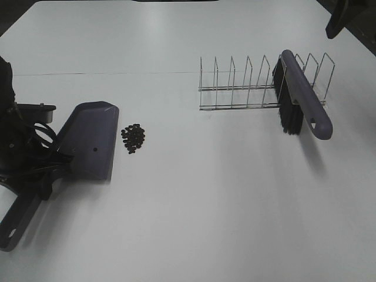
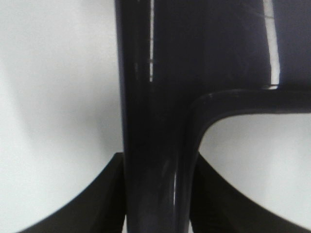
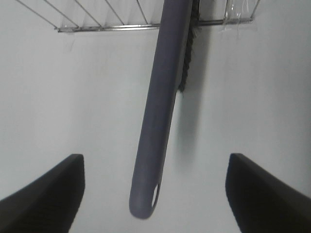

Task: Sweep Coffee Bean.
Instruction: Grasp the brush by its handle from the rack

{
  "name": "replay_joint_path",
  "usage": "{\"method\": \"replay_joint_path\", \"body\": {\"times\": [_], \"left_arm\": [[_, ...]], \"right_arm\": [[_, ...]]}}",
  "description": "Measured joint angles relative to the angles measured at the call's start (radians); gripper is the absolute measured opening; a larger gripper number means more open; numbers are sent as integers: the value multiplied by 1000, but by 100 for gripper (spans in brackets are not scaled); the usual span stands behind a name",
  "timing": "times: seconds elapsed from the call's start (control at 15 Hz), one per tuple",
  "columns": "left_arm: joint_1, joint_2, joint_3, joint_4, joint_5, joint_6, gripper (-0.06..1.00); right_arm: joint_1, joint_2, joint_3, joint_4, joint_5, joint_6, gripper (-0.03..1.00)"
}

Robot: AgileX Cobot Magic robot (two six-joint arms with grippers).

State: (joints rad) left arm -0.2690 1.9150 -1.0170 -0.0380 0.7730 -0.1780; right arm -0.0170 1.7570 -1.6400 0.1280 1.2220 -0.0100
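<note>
The coffee beans [image 1: 133,138] lie in a small dark pile on the white table, just right of the purple dustpan's [image 1: 91,138] blade. My left gripper [image 1: 54,167] is shut on the dustpan's handle [image 2: 150,97], which runs between its two fingers [image 2: 97,201] in the left wrist view. The purple brush [image 1: 305,97] leans in the wire rack [image 1: 247,85], black bristles down. My right gripper [image 3: 155,194] is open and empty, above the brush handle's [image 3: 158,107] end and not touching it. Only its dark edge [image 1: 345,17] shows at the high view's top right.
The dustpan's long handle [image 1: 14,223] points to the table's front left. The wire rack [image 3: 107,26] stands at the back right with several slots. White table [image 1: 223,205] lies between the beans and the rack.
</note>
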Motion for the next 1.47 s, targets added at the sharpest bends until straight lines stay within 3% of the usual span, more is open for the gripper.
{"method": "replay_joint_path", "body": {"times": [0.53,1.47], "left_arm": [[0,0,0,-5,0,-5,31],[0,0,0,-5,-2,-19,31]], "right_arm": [[0,344,-361,7,0,-38,72],[51,450,-372,-128,-1,-29,69]]}}
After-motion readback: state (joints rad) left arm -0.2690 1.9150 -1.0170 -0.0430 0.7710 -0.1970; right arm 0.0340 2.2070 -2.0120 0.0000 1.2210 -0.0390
